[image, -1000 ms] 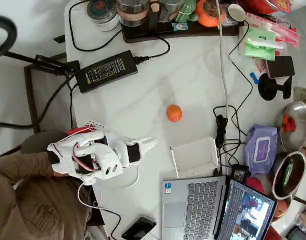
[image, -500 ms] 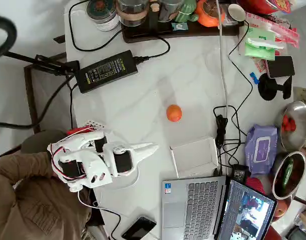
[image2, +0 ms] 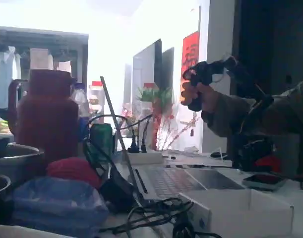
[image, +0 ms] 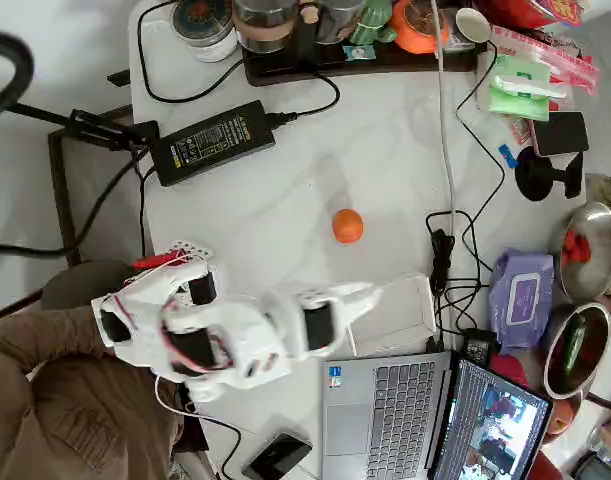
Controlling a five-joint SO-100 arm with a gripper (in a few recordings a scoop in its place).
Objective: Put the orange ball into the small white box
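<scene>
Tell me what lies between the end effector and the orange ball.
In the overhead view, only bare white tabletop lies between the end effector and the orange ball. The small white box sits under and beside the fingertips, not in that stretch.

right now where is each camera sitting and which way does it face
Overhead view: sits above the white table, looking straight down; the small plain orange ball lies apart from the shallow white box, and the white arm reaches toward the box, its gripper at the box's left wall.
Fixed view: sits low at table height beside the white box, facing across the open grey laptop.
Shared: both show the box and the laptop.
</scene>
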